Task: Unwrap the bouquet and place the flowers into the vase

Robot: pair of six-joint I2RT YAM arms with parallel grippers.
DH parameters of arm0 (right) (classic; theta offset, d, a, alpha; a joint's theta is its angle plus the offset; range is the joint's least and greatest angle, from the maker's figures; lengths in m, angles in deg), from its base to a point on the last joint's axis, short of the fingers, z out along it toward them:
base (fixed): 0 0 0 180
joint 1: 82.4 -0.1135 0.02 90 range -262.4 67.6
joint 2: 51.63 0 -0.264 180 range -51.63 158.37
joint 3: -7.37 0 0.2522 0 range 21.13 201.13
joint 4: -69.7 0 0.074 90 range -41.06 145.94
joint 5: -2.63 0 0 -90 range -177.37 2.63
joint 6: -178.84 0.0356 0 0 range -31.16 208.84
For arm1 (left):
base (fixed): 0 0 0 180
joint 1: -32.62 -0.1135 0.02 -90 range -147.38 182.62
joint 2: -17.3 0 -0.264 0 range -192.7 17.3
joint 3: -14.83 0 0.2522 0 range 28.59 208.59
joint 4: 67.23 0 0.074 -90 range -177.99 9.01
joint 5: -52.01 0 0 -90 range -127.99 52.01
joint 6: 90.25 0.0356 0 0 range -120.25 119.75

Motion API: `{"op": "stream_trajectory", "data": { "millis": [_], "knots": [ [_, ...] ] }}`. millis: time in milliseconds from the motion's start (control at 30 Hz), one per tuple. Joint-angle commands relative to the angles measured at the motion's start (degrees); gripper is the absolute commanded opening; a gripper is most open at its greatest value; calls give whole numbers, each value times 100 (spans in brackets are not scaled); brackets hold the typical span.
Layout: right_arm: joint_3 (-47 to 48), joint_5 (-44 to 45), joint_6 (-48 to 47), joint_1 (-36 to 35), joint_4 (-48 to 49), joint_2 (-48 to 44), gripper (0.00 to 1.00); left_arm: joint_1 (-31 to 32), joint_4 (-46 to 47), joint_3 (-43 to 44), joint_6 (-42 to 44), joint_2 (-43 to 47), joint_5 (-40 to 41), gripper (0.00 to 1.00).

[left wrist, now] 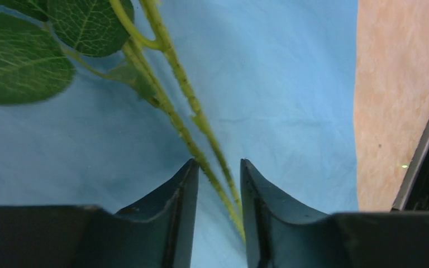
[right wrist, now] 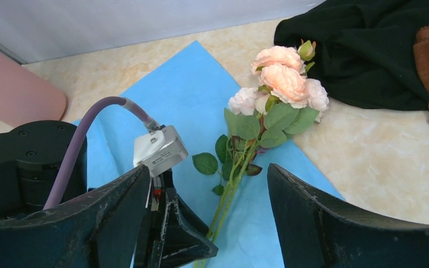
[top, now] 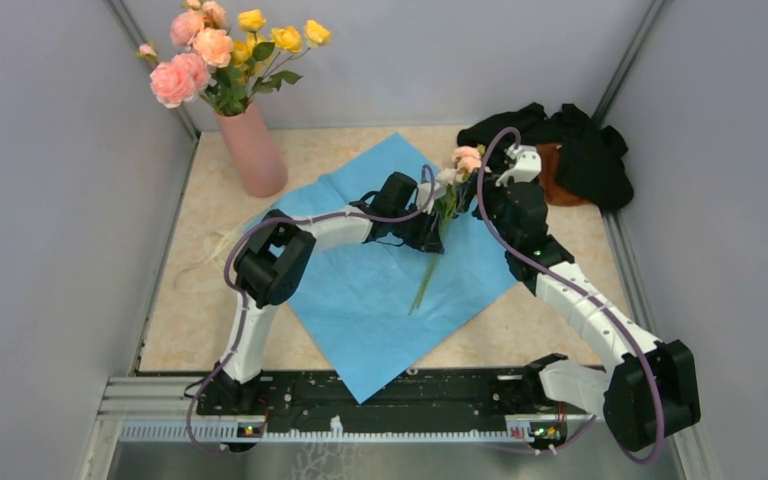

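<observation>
The bouquet's blue wrapping paper (top: 380, 300) lies spread flat on the table. On it lie a few flowers (top: 467, 157) with peach and white heads at the paper's far right corner and green stems (top: 426, 283) running toward me. My left gripper (top: 432, 232) straddles those stems (left wrist: 184, 89); its jaws (left wrist: 218, 162) stand narrowly apart, two stems slanting between them. My right gripper (top: 488, 190) hovers open (right wrist: 208, 166) just right of the stems, nothing between its fingers, and the flowers (right wrist: 282, 78) lie ahead of it. The salmon-pink vase (top: 253, 150) stands far left holding several flowers (top: 210, 50).
A black and brown cloth heap (top: 570, 140) lies at the far right, just behind the flower heads. A cream ribbon (top: 215, 245) lies on the table left of the paper. Grey walls close in on both sides, and the two grippers are close together.
</observation>
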Motion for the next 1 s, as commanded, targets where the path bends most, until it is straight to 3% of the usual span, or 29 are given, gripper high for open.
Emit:
{"op": "stream_trajectory", "data": {
  "millis": [0, 133, 167, 600, 833, 967],
  "knots": [
    [-13, -111, -15, 56, 225, 43, 76, 46, 194, 67, 69, 45, 41, 30],
    [-26, -150, -13, 58, 243, 101, 76, 55, 420, -145, 60, 298, 279, 3],
    [-34, -166, -13, 58, 252, 111, 76, 56, 496, -217, 56, 384, 325, 0],
    [-112, -247, 32, 66, 352, 223, 76, 54, 1255, -1226, -94, 1827, 1214, 0],
    [-149, -275, 59, 67, 394, 204, 76, 26, 876, -1337, -216, 2210, 2634, 0],
    [-182, -293, 75, 66, 438, 202, 76, -69, 1157, -1607, -152, 2506, 2964, 0]
  ]
}}
